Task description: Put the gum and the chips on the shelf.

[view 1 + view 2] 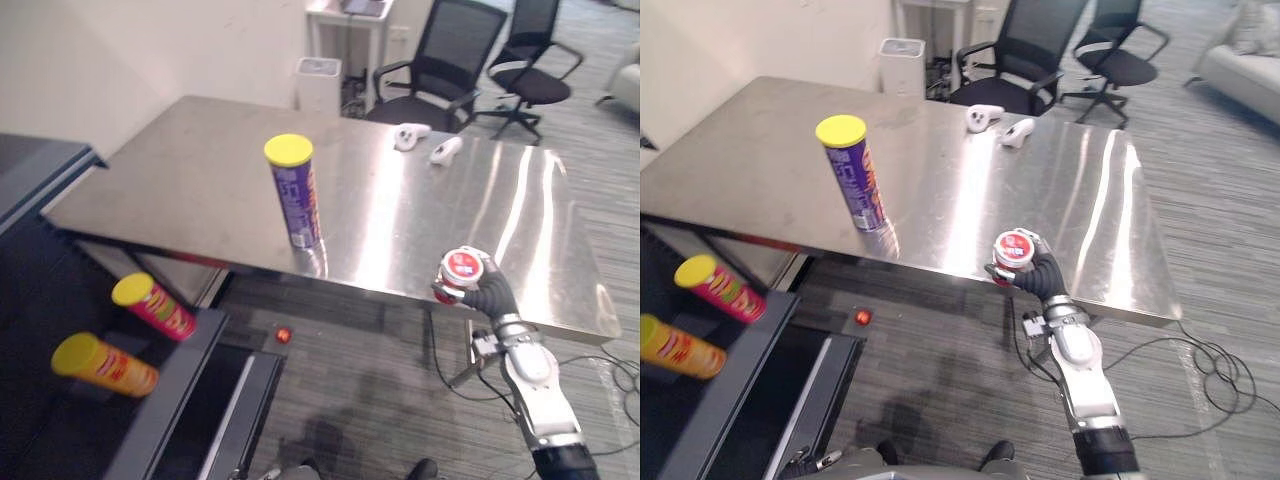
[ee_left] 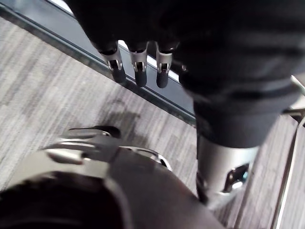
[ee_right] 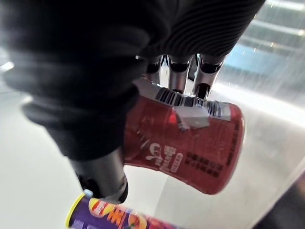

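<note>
At the counter's near edge, the gum (image 1: 462,268) is clamped in the right hand (image 1: 490,295), with fingers curled round the red tub, lid up. It is clear of the surface. Chips (image 1: 297,195), the purple can with a yellow lid, are upright mid-counter (image 1: 200,170), untouched and well apart from the gum. The left hand (image 2: 139,71) is seen hanging over the floor, fingers relaxed, nothing held. Progress is judged early: gum grasped, neither item on the shelf (image 1: 180,385) yet, so both placements are left. The shelf is low on the left, below the counter, and two yellow-lidded cans (image 1: 155,307) (image 1: 105,366) are already standing upright there, so free space must be picked beside them. The gum has to be carried across to the far side from the right hand. Two white controllers (image 1: 408,135) at the far edge and the office chairs (image 1: 440,60) behind are out of the way.
</note>
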Available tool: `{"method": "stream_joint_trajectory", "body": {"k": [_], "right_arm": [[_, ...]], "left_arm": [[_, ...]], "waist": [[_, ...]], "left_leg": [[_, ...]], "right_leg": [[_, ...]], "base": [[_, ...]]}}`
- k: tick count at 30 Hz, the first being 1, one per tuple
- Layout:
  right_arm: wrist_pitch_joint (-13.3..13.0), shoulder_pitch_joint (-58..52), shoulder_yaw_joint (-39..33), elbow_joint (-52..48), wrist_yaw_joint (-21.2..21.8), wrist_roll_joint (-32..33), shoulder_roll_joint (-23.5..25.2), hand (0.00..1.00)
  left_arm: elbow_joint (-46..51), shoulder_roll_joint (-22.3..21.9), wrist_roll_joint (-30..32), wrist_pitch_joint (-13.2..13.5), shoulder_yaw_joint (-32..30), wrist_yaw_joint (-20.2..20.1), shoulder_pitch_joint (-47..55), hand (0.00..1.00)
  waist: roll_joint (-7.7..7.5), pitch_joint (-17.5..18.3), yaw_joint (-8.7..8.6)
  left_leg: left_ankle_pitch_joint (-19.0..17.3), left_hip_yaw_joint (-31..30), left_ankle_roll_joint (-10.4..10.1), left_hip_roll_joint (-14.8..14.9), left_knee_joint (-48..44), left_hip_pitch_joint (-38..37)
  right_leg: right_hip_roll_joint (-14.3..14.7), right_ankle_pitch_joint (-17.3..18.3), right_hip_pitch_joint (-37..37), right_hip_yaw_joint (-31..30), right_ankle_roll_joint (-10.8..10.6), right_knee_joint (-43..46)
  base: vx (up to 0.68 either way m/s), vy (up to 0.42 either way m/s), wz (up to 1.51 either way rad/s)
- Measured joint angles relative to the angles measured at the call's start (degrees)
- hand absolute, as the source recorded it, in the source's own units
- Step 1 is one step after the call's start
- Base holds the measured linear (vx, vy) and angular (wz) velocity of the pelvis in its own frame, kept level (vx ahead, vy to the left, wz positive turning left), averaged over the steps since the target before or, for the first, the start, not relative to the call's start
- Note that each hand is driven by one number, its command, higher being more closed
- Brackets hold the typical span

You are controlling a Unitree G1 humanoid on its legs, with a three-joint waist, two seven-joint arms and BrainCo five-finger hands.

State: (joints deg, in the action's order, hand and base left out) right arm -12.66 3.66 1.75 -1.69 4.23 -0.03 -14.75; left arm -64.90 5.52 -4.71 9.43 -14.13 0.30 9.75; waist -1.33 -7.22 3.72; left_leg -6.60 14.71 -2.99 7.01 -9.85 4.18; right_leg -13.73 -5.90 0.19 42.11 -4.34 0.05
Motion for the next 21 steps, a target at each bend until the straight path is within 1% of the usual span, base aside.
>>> {"method": "stream_joint_trajectory", "body": {"k": [1,2,3,4,5,6,7,8,9,10,11,12,13,14,15,16,17,18,19,21], "right_arm": [[0.0,1.4,0.1,0.5,0.0,0.8,-0.1,1.0],[0.0,1.7,0.2,0.5,0.0,1.0,-0.2,1.0],[0.0,2.1,0.7,0.3,0.0,1.2,-0.3,1.0],[0.0,2.1,0.8,0.3,-0.1,1.2,-0.5,1.0],[-0.1,2.2,0.7,0.4,-0.2,1.2,-0.6,1.0],[0.0,2.5,0.2,0.4,-0.2,1.2,-0.8,1.0],[0.0,2.8,-1.1,0.4,-0.4,1.2,-1.2,1.0],[0.0,2.7,-1.7,0.5,-0.8,1.2,-1.2,1.0],[0.0,2.8,-3.0,0.4,-1.5,1.2,-1.1,1.0],[0.0,2.8,-3.5,0.4,-1.6,1.2,-1.0,1.0],[0.0,2.7,-5.3,0.5,-1.8,1.1,-0.4,1.0],[0.2,2.5,-5.8,0.6,-1.9,1.1,0.0,1.0],[0.2,2.1,-6.0,0.6,-2.0,1.1,-0.1,1.0],[0.3,1.8,-6.2,0.5,-2.1,1.1,-0.5,1.0],[0.2,1.2,-6.6,0.1,-2.1,1.1,-1.1,1.0],[0.2,0.7,-7.6,0.1,-2.1,1.1,-1.2,1.0],[0.2,0.6,-8.0,0.1,-2.1,1.1,-1.1,1.0],[0.2,0.5,-8.1,0.1,-2.1,1.1,-0.8,1.0],[0.3,0.4,-7.5,0.1,-1.8,1.1,-0.2,1.0],[0.3,0.0,-6.9,0.1,-1.4,1.0,0.2,1.0]], "left_arm": [[0.0,-0.9,-1.4,-0.1,-0.6,0.2,0.0,0.0],[0.0,-1.1,-1.4,-0.1,-1.0,0.4,0.2,0.0],[0.1,-1.8,-1.9,-0.1,-1.5,0.7,1.2,0.0],[0.1,-1.9,-2.0,-0.1,-2.0,0.9,1.7,0.0],[0.0,-1.4,-1.9,-0.1,-2.4,1.2,1.5,0.0],[-0.1,-1.3,-1.8,-0.2,-3.3,1.3,1.4,0.0],[0.1,-1.8,-1.6,-0.2,-3.7,1.2,1.5,0.0],[0.4,-2.0,-1.6,-0.2,-3.6,1.2,1.5,0.0],[1.9,-1.9,-1.1,-0.1,-3.6,1.1,1.5,0.0],[2.3,-1.8,-1.0,-0.1,-3.6,1.1,1.4,0.0],[1.7,-2.0,-0.4,-0.4,-4.2,1.0,0.1,0.0],[1.6,-2.1,-0.1,-0.7,-4.2,1.0,0.1,0.0],[1.6,-2.6,0.7,-0.9,-4.2,0.9,0.3,0.0],[1.6,-2.7,1.0,-0.9,-4.2,0.9,0.7,0.0],[1.5,-2.9,1.1,-0.9,-3.9,0.7,0.9,0.0],[1.5,-3.0,1.2,-0.9,-3.5,0.6,0.9,0.0],[1.5,-3.1,1.4,-0.9,-3.2,0.5,0.9,0.0],[1.2,-2.9,1.5,-0.8,-3.0,0.5,0.8,0.0],[1.0,-2.6,1.6,-0.9,-3.0,0.5,0.9,0.0],[0.1,-2.5,1.8,-0.9,-3.0,0.3,1.3,0.0]], "waist": [[1.25,-0.5,1.23],[1.73,-0.5,1.66],[2.43,-0.2,1.79],[2.34,-0.1,1.59],[1.05,0.2,1.61],[1.15,0.2,1.62],[3.04,0.3,1.08],[3.31,0.4,0.82],[3.08,0.5,1.04],[2.76,0.8,0.96],[2.7,0.9,0.79],[2.63,0.8,0.84],[2.27,0.6,0.32],[2.4,0.5,-0.32],[3.43,1.1,-0.77],[4.26,1.7,-0.89],[4.79,2.0,-0.9],[5.21,2.3,-1.1],[4.7,2.0,-0.95],[3.75,1.9,-0.73]], "left_leg": [[1.8,-1.2,-0.1,0.3,1.8,0.8],[1.7,-1.2,0.8,0.5,2.7,1.0],[1.1,1.2,2.9,1.6,3.7,1.5],[0.2,4.7,4.5,2.4,5.0,1.2],[-0.5,11.7,6.5,2.6,5.3,0.3],[0.8,16.8,7.2,4.0,1.6,1.1],[6.3,22.8,8.2,6.4,-2.8,2.2],[7.6,24.2,7.1,6.5,-2.3,2.7],[11.1,24.6,6.4,5.4,1.3,2.7],[13.6,24.3,5.9,4.1,5.2,2.3],[10.4,26.8,6.0,4.0,4.0,1.6],[7.4,28.7,5.4,4.7,-0.4,1.5],[5.1,29.3,4.1,4.5,-3.7,0.5],[4.1,28.9,2.8,3.9,-3.9,-0.7],[4.0,27.6,2.7,2.6,-1.1,-1.1],[4.0,26.8,2.7,2.1,1.8,-1.0],[4.0,26.5,2.7,1.7,3.5,-1.0],[3.9,26.1,3.5,0.7,7.2,-1.4],[5.4,25.0,4.2,-0.6,10.1,-1.4],[6.4,23.7,4.8,-2.1,13.2,-1.9]], "right_leg": [[0.2,1.0,-0.3,2.1,0.6,0.5],[0.2,1.5,-0.4,2.6,1.0,0.9],[0.7,2.0,-0.6,4.1,1.1,1.4],[0.8,2.0,-0.7,4.7,1.1,0.9],[-0.2,1.9,-1.0,6.2,1.8,-1.3],[-0.5,2.0,-1.5,7.2,2.4,-0.6],[-0.2,2.8,-1.6,9.0,2.7,1.4],[-0.5,2.8,-1.6,10.0,2.6,2.0],[-0.2,3.1,-1.5,11.7,3.0,1.1],[0.1,3.1,-1.5,13.0,3.1,-0.1],[0.3,2.9,-0.6,17.7,3.9,-1.9],[0.1,3.1,-0.2,18.9,4.2,-1.5],[-0.3,3.0,0.8,20.8,4.2,-1.1],[-0.5,3.0,2.1,22.7,4.2,-0.8],[-0.3,3.1,3.1,25.5,4.1,-0.5],[-0.2,3.1,3.4,27.4,3.7,-0.1],[-0.1,2.9,3.4,28.5,3.3,0.2],[0.3,2.6,3.2,30.2,2.8,0.2],[0.0,2.3,3.2,31.2,2.4,0.2],[-0.4,1.9,3.1,31.7,2.1,0.6]], "base": [[-0.13,-0.063,0.43],[-0.17,-0.086,0.6],[-0.12,-0.09,0.46],[-0.08,-0.077,0.64],[-0.03,-0.03,0.62],[-0.01,-0.034,0.76],[-0.01,-0.007,0.73],[-0.03,0.005,0.93],[-0.08,0.027,0.76],[-0.19,0.047,1.06],[-0.17,0.021,0.92],[-0.15,0.022,1.07],[-0.08,0.007,0.92],[-0.14,0.07,1.21],[-0.2,0.139,1.26],[-0.18,0.156,1.08],[-0.15,0.169,0.88],[-0.13,0.164,0.72],[-0.14,0.155,0.61],[-0.18,0.125,0.34]]}}
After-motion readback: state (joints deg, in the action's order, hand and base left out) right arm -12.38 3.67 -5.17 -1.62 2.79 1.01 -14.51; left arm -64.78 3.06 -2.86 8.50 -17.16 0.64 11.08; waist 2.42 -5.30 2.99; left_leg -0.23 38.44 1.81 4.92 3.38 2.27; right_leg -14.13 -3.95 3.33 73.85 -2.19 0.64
